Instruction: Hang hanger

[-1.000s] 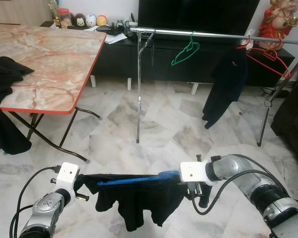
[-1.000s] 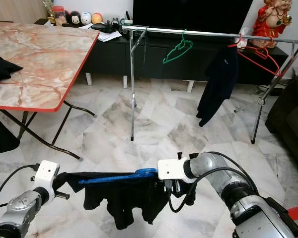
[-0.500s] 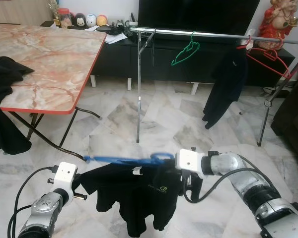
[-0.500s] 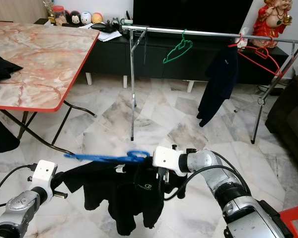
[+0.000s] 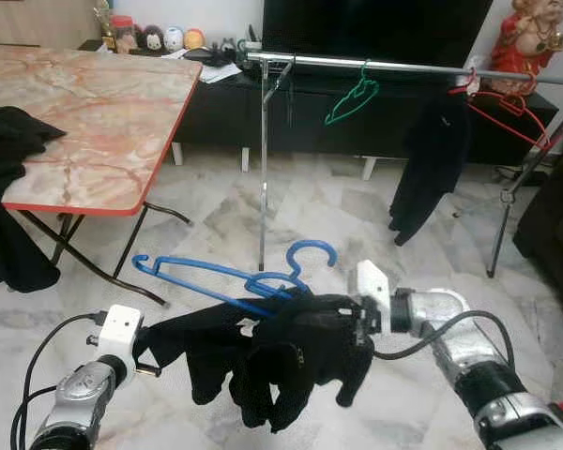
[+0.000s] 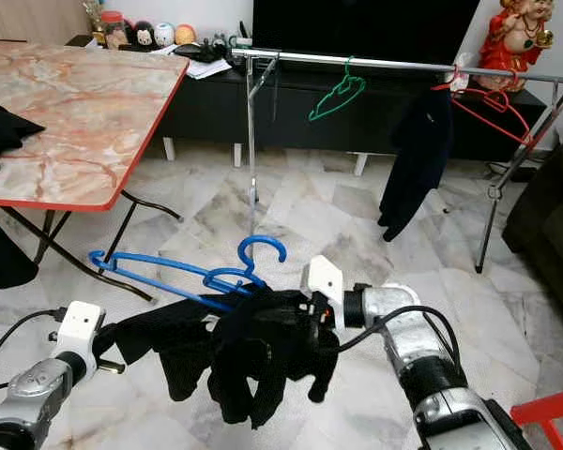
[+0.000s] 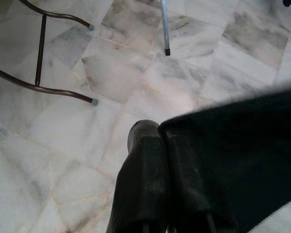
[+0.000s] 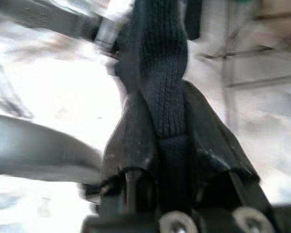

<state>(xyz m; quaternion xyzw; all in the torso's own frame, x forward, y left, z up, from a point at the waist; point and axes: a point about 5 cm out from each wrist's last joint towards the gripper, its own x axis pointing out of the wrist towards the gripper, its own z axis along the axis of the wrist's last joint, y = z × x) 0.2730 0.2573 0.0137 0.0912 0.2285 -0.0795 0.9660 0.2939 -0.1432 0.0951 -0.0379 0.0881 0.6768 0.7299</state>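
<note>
I note the blue hanger (image 5: 235, 277) has tilted up out of the black garment (image 5: 272, 356) since 0.5 s ago, hook now upward, while my left end effector (image 7: 153, 160) and right end effector (image 8: 167, 145) each stay clamped on bunched cloth, short of the clothes rail (image 5: 394, 66).

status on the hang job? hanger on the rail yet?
Not yet. Done: the black garment sits only partly on the blue hanger, off the table. In hand: the left gripper and right gripper are each shut on the garment, holding it low over the floor. Left: get it fully on the hanger, carry it to the clothes rail and hook it on.
</note>
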